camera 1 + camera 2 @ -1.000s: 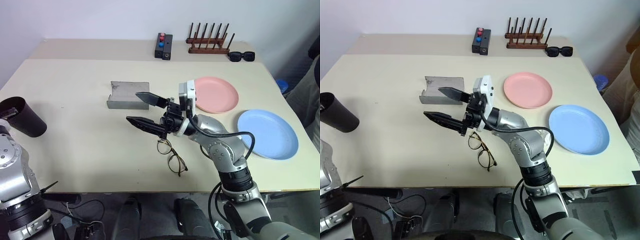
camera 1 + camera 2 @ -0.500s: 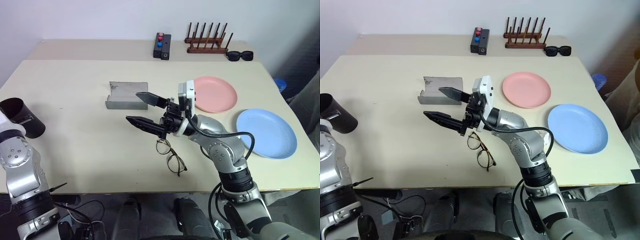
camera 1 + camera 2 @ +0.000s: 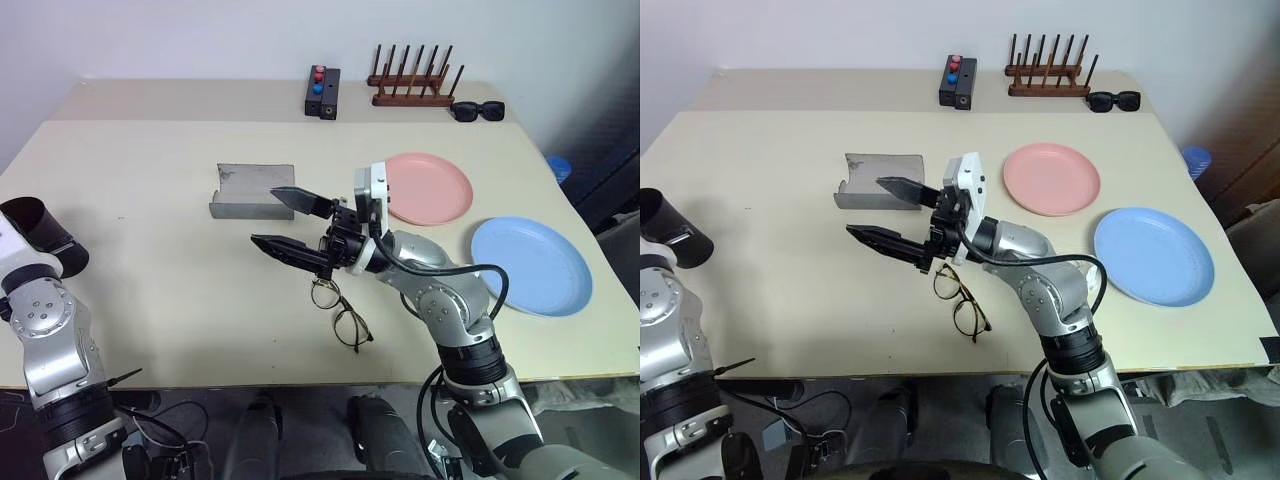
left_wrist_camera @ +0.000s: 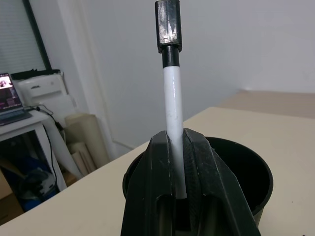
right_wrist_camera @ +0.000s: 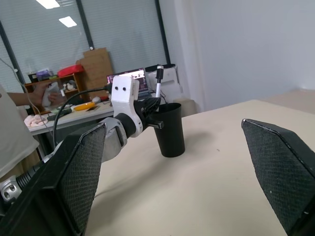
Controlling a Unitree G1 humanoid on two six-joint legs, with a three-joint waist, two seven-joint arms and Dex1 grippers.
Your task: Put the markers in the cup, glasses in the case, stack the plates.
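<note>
Holding the white marker (image 4: 173, 105) upright over the cup (image 4: 246, 169) at the table's left edge, your left gripper (image 4: 178, 147) is set to drop it in, while your right gripper (image 3: 290, 222) waits wide open above the glasses (image 3: 341, 313).
</note>
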